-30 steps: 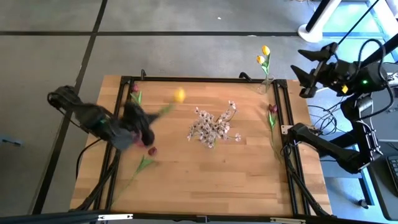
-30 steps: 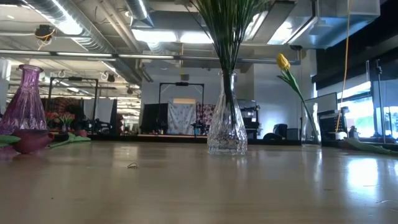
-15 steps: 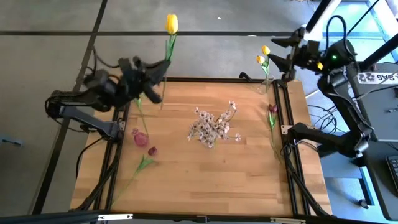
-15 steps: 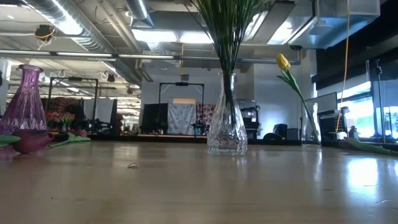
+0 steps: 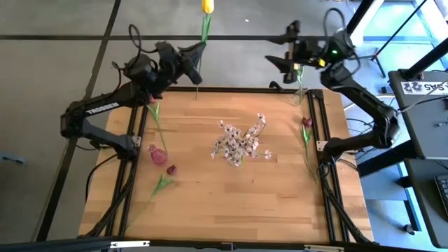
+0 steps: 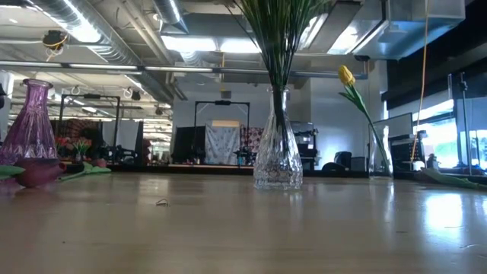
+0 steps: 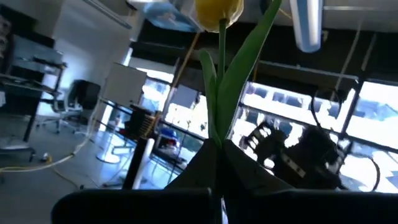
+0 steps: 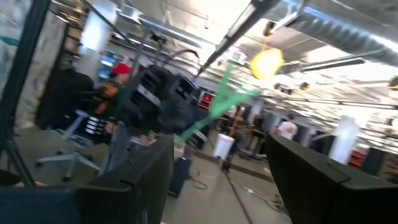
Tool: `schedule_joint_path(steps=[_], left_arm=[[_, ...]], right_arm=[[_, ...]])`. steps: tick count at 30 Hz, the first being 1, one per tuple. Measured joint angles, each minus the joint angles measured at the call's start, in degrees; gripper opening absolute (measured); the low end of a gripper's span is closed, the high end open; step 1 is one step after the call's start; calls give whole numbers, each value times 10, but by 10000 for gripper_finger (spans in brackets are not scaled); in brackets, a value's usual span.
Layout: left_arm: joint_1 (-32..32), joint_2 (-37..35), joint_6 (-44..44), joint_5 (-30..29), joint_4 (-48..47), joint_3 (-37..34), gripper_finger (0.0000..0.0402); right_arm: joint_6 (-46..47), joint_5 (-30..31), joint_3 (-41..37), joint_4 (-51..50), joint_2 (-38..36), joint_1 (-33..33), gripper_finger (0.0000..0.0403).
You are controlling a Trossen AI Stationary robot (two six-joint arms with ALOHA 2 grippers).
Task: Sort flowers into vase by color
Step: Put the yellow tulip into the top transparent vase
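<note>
Yellow tulip (image 5: 207,6) higher in left tool (image 5: 193,61)

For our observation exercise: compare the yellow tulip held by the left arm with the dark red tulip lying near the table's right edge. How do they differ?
The yellow tulip is clamped by the left gripper and lifted over the table's far edge; the dark red tulip lies flat on the wood, untouched. The yellow tulip's head is bright yellow, the dark red tulip's a deep red-purple. Both have thin green stems.
</note>
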Motion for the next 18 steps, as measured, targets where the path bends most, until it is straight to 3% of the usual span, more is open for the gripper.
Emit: schedule_joint_path(steps=[12,18], left_arm=[[62,10,5,197,-45,0,1],[64,10,36,215,-45,0,2]], right_arm=[[-8,62,141,-1,157,85,253],[-24,102,162,20,200,111,253]])
